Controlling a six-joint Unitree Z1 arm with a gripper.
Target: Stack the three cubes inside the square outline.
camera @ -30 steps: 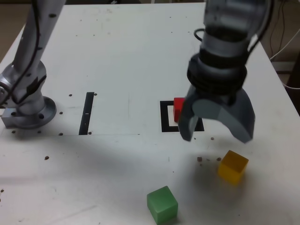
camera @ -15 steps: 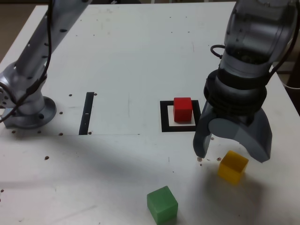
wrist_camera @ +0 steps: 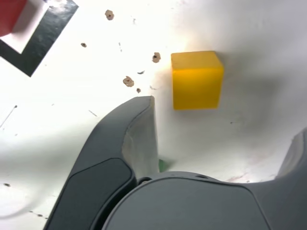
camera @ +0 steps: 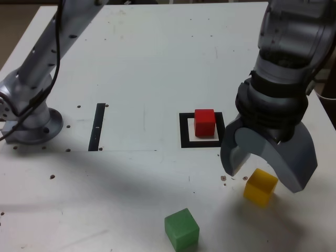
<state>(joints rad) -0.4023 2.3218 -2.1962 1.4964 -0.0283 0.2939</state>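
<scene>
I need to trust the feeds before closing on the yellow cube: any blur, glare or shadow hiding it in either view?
Exterior view: sharp and evenly lit; the open gripper casts a soft shadow around the yellow cube, whose edges stay clear. Wrist view: the cube is crisp, the table around it is bright, slightly washed out, and the near fingers look soft and fill much of the frame.

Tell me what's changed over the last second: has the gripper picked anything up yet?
Nothing is held yet. The open gripper swung from in front of the square outline toward the exterior view's right and lower, and now hangs over the yellow cube, jaws spread either side. The red cube inside the outline, the yellow cube and the green cube stayed put.
</scene>
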